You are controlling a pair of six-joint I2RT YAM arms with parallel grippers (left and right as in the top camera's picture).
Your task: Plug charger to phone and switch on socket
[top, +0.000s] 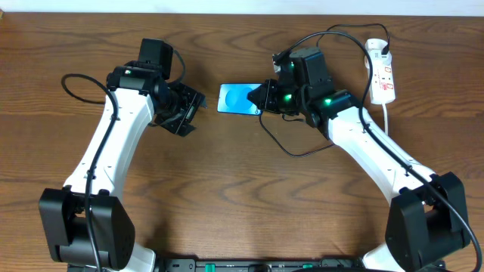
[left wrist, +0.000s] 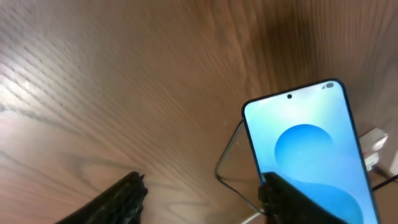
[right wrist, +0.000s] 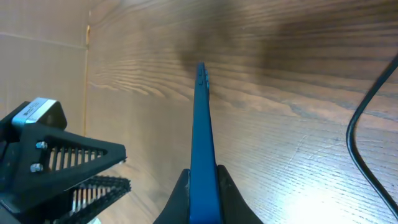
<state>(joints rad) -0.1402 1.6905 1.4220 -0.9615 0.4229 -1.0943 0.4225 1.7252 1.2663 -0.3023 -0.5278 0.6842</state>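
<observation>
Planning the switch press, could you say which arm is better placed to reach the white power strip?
Probably right: the white power strip lies nearest it, though the right gripper clamps the blue-screened black phone.

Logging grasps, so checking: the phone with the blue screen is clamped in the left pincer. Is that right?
No. The right pincer clamps the phone, as the right wrist view shows; the left pincer stands open, holding nothing.

Above table (top: 227, 196): phone (top: 238, 99) at middle, between both grippers. The right gripper (top: 262, 99) is on its right end, the left gripper (top: 187, 113) just left of it, apart. The socket (top: 382, 74) sits far right, at back. The charger (right wrist: 349, 132) cable loops from socket around right arm.
</observation>
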